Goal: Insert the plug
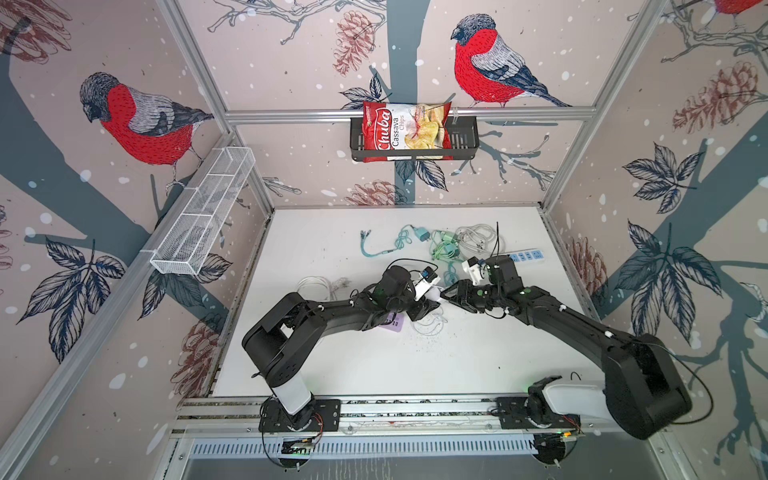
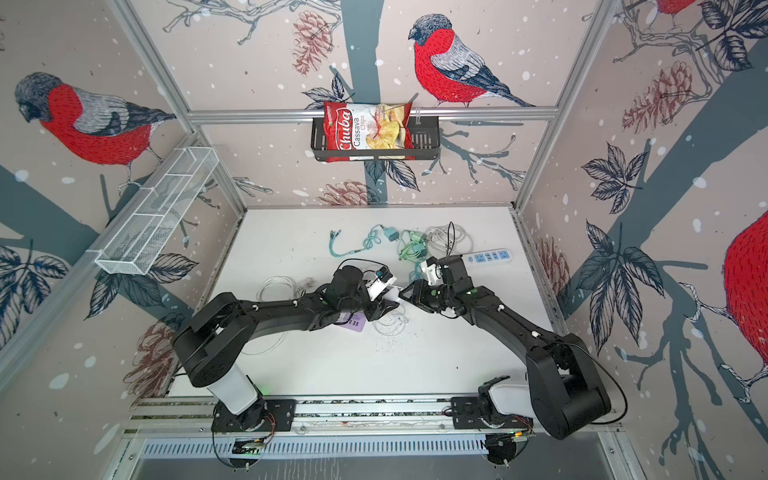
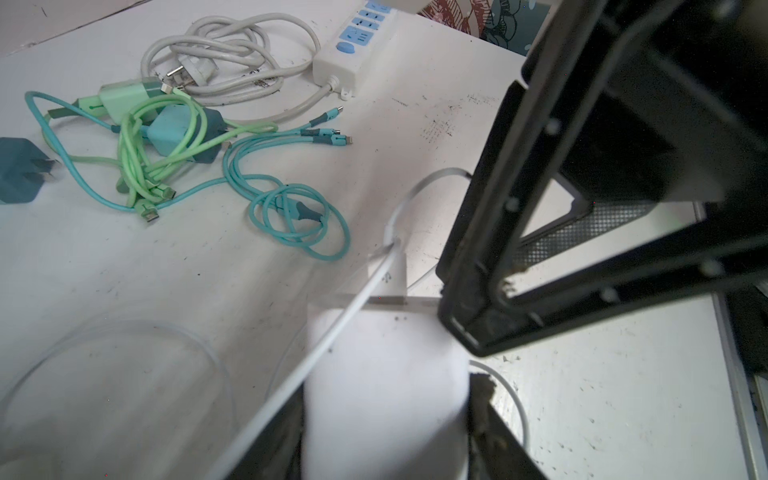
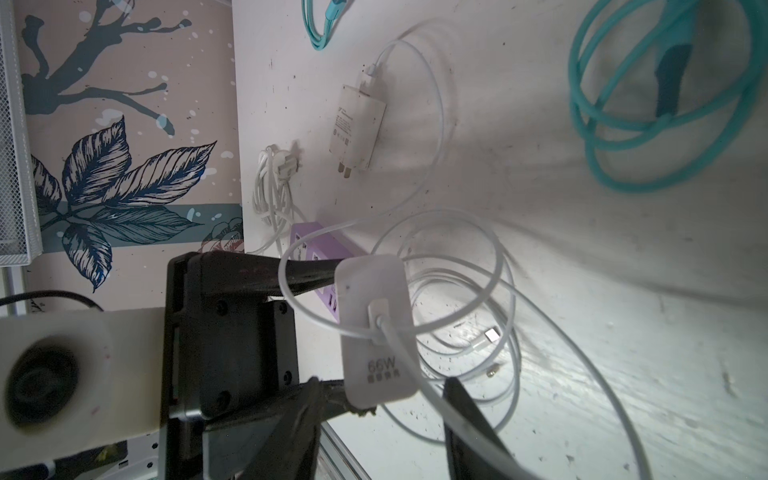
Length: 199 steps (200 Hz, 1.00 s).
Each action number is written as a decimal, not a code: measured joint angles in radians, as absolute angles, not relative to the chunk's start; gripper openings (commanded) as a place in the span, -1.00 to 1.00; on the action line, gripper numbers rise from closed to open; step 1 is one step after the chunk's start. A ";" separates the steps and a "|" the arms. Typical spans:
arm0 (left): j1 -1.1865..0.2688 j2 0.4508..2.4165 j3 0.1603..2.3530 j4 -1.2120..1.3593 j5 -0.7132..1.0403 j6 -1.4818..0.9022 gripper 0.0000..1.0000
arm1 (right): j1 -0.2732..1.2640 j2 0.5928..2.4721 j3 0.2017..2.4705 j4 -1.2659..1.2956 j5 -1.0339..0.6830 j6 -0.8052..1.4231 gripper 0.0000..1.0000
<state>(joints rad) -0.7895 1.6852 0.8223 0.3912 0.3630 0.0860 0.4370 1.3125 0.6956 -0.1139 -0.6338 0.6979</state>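
Left tool [image 4: 338,338] clamps the white 66W charger brick [image 4: 374,370]; right tool [image 1: 448,293] gapes around its thin white cable [image 4: 401,351] (I'd pinch the stiff plug, not slack).

- Clock directions run from the middle of the table [image 1: 457,365], as seen in both top views.
- Middle: the left gripper [image 1: 430,302] clamps a white charger [image 4: 384,376], and the right gripper [image 1: 446,293], jaws apart, crowds it.
- 12 to 2 o'clock: a green and teal cable tangle [image 1: 444,249], a grey cord coil [image 1: 478,237] and a white power strip [image 1: 528,257].
- 11 o'clock: a teal cable [image 1: 374,249], with bare board beyond it.
- 8 to 9 o'clock: the left arm [image 1: 332,311] over a white cable coil [image 1: 320,286] and a purple power strip [image 1: 392,325].
- 4 o'clock: the right arm [image 1: 561,320].
- 6 o'clock: thin white cable loops [image 1: 430,328], then open board.
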 measured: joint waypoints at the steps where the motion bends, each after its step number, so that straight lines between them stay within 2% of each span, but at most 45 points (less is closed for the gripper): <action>1: -0.789 1.685 0.822 0.392 0.363 0.086 -0.34 | 0.437 1.313 0.696 -0.114 -0.635 0.698 -0.08; 152: -0.800 1.685 0.833 0.421 0.389 0.109 -0.34 | 0.431 1.383 0.740 -0.110 -0.716 0.619 -0.17; 182: -0.800 1.685 0.835 0.421 0.395 0.109 -0.32 | 0.431 1.383 0.735 -0.107 -0.723 0.608 -0.27; 199: -0.800 1.685 0.835 0.420 0.400 0.109 -0.25 | 0.432 1.390 0.727 -0.099 -0.732 0.609 -0.46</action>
